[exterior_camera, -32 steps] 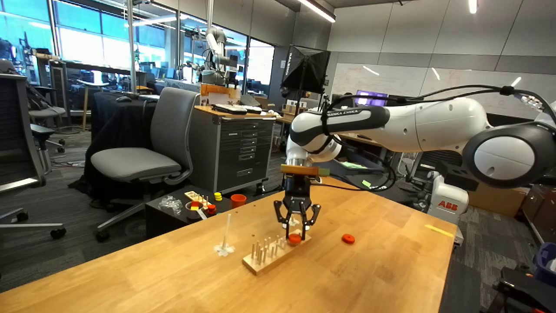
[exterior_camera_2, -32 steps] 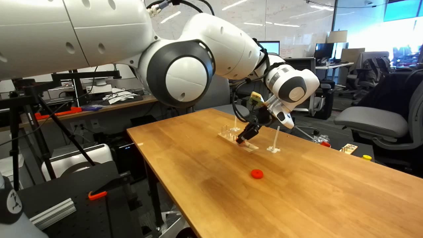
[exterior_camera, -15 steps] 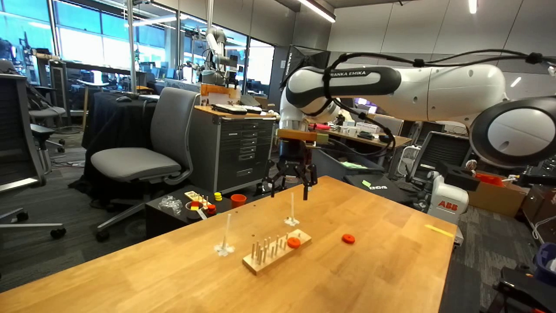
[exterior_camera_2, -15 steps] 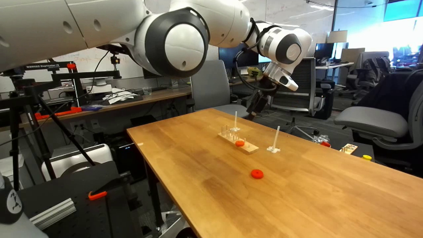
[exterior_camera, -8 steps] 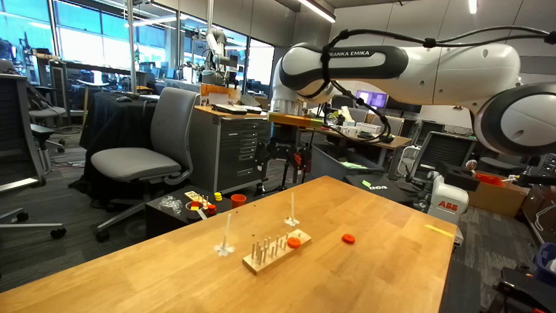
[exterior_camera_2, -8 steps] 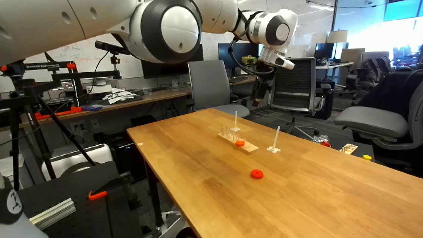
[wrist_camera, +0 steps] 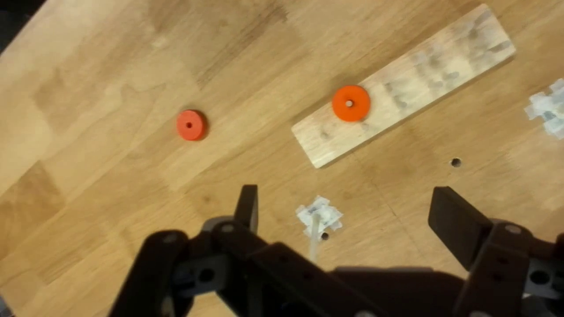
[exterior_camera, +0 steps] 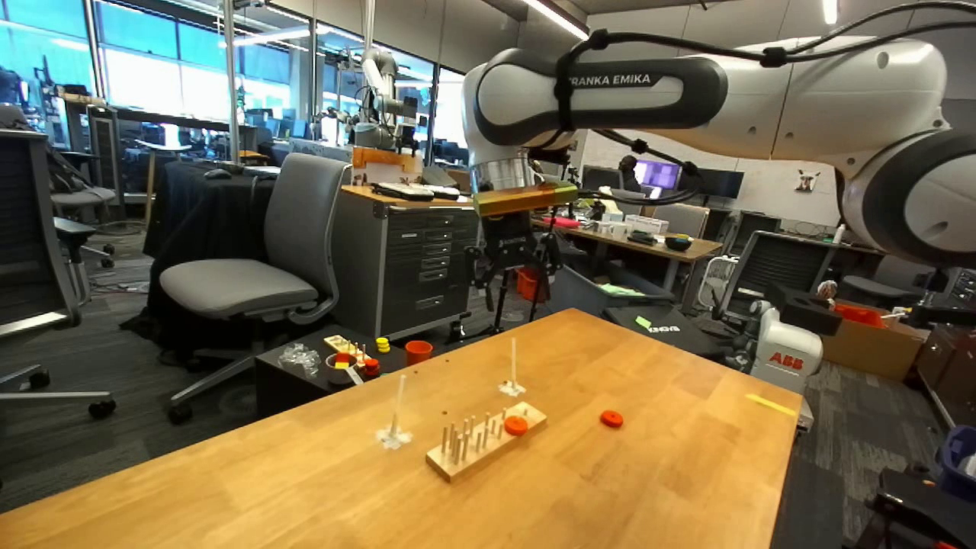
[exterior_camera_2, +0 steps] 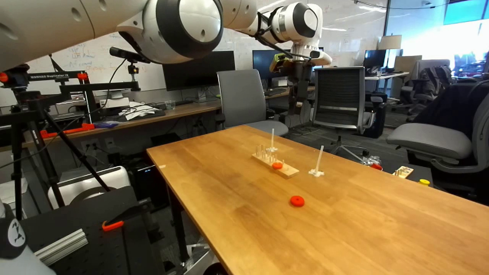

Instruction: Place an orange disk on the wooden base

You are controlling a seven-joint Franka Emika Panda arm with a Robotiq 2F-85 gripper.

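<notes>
tabletop (exterior_camera_2: 344, 233) under wooden base (exterior_camera_2: 289, 170), grey chairs (exterior_camera_2: 244, 95) beyond

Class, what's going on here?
A Franka Emika arm is at work; its gripper hangs open and empty, clear of the wooden base. On that base, an orange disk sits with a peg poking through it, so the placement looks done. A second orange disk lies apart on the wooden tabletop.

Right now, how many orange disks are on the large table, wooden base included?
2: one orange disk sits on the wooden base, around a peg; the other disk lies on the tabletop.
</notes>
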